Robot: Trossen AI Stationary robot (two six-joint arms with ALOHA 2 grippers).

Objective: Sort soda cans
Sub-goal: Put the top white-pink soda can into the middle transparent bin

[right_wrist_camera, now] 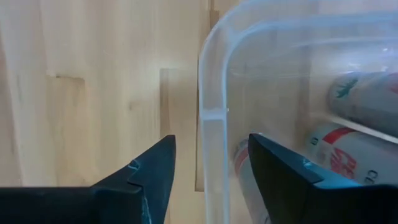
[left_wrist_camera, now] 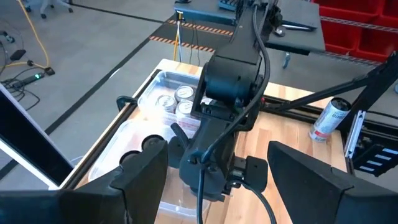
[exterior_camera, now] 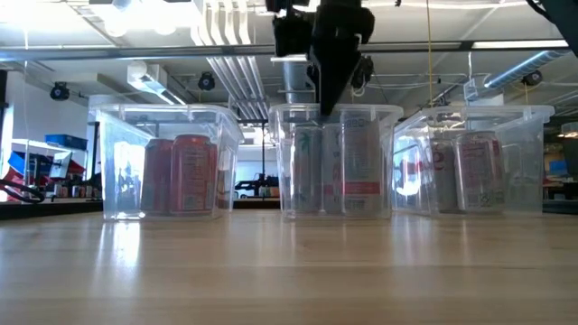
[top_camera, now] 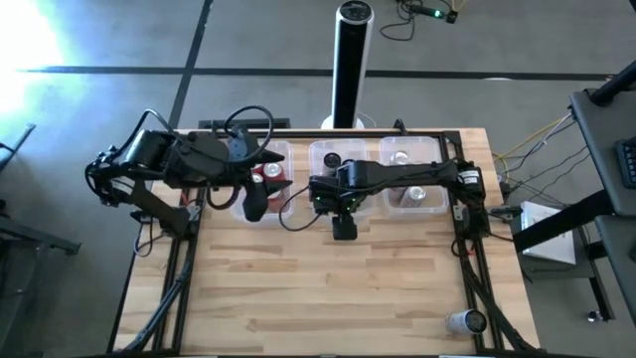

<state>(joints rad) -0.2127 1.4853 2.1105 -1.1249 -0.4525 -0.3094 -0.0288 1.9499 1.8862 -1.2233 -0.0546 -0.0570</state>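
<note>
While the sort nears its end, your right gripper (top_camera: 344, 230) hangs at the middle tub's (exterior_camera: 336, 113) near wall.

Cans are grouped by colour: red cans (exterior_camera: 181, 175) in the left tub (exterior_camera: 166, 113), silver-grey cans (exterior_camera: 348, 171) in the middle one, more in the right tub (exterior_camera: 479, 113). Your right jaws stand apart and empty, straddling the middle tub's near wall, with its cans just beyond it. Your left gripper (top_camera: 255, 206) waits at the left tub, jaws spread wide, holding nothing. One stray can (top_camera: 463, 321) sits at the bench's (top_camera: 328, 288) near right corner, well apart from both grippers, apparently still unsorted.
</note>
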